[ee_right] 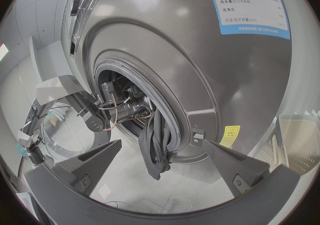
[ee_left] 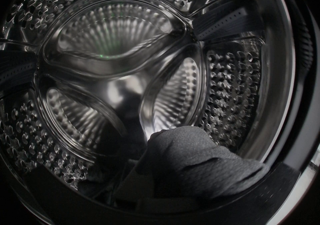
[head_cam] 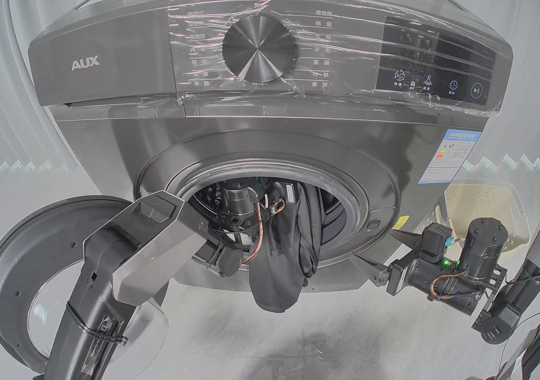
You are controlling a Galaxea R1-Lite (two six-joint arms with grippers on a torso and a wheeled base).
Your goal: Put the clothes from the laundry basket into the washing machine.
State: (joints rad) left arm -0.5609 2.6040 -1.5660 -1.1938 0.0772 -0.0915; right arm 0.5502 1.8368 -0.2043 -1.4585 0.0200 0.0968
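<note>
The grey washing machine [head_cam: 270, 133] stands with its round opening facing me. A dark garment [head_cam: 281, 251] hangs over the opening's lower rim, part inside the drum and part dangling outside. Seen from inside the steel drum [ee_left: 110, 52], a fold of that dark garment [ee_left: 196, 165] lies at the drum's mouth. My left gripper [head_cam: 236, 212] is pushed into the opening, just left of the cloth. My right gripper [head_cam: 374, 246] hovers open and empty to the right of the opening, level with its lower rim, and its fingers [ee_right: 100, 159] point toward the hanging garment [ee_right: 155, 145].
The round machine door [head_cam: 34, 274] is swung open at the lower left, beside my left arm. A cream laundry basket [head_cam: 484, 201] stands to the right of the machine, behind my right arm. Pale floor [head_cam: 337, 342] lies below the opening.
</note>
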